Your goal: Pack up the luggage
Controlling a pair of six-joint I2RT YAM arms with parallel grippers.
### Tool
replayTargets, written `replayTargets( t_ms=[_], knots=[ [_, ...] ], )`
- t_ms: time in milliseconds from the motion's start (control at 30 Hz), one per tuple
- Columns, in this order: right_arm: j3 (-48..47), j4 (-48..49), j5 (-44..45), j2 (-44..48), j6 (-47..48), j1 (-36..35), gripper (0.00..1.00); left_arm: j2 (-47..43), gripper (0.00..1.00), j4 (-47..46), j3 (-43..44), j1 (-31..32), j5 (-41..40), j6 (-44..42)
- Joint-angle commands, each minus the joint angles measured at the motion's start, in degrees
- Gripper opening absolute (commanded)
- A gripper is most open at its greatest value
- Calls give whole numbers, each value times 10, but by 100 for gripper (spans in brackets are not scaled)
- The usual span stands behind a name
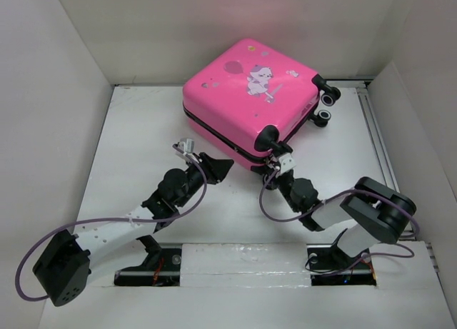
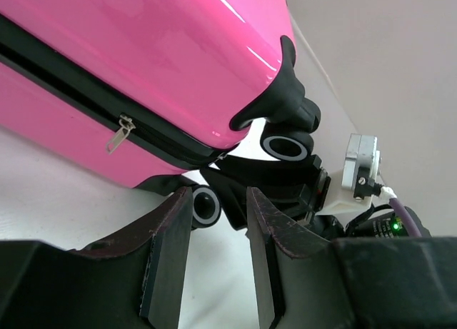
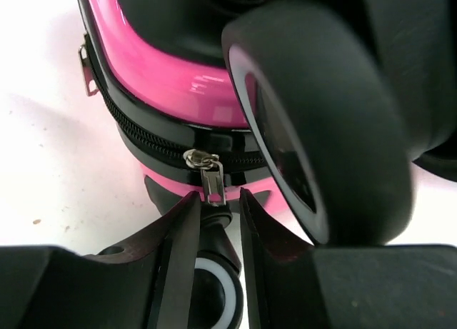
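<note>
The luggage [image 1: 246, 86], a hot-pink hard-shell suitcase with a cartoon print, lies shut and flat at the back of the table. My left gripper [image 1: 220, 166] hovers off its near side, open with nothing between the fingers; in the left wrist view the gripper [image 2: 218, 197] looks up at the zipper line and a hanging pull [image 2: 120, 135]. My right gripper [image 1: 275, 166] is at the near corner, under a wheel [image 3: 321, 122]. There the right gripper [image 3: 220, 197] stands narrowly open, and the end of a silver zipper pull [image 3: 212, 178] hangs between the fingertips, not pinched.
White walls [image 1: 50, 93] box in the table on the left, back and right. A metal rail [image 1: 378, 143] runs along the right side. Two wheels [image 1: 328, 104] stick out at the suitcase's far right corner. A lower wheel [image 3: 214, 290] sits behind my right fingers.
</note>
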State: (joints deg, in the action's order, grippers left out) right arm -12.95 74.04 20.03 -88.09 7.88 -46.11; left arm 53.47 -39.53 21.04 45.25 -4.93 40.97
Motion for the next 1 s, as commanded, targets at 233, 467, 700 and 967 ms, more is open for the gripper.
replayTargets(
  t_ms=[233,467,700,967],
  knots=[
    [-51,294,-31,40,27,-14,33,24,31,-43,1,23,4,0],
    [-79,294,-36,13,5,-21,18,24,31,-43,1,23,-8,0],
    [-87,299,-30,-9,-23,-55,9,65,17,-1,24,23,-44,0],
    [34,161,50,176,-22,-101,44,151,12,-13,44,29,-39,5]
  ],
)
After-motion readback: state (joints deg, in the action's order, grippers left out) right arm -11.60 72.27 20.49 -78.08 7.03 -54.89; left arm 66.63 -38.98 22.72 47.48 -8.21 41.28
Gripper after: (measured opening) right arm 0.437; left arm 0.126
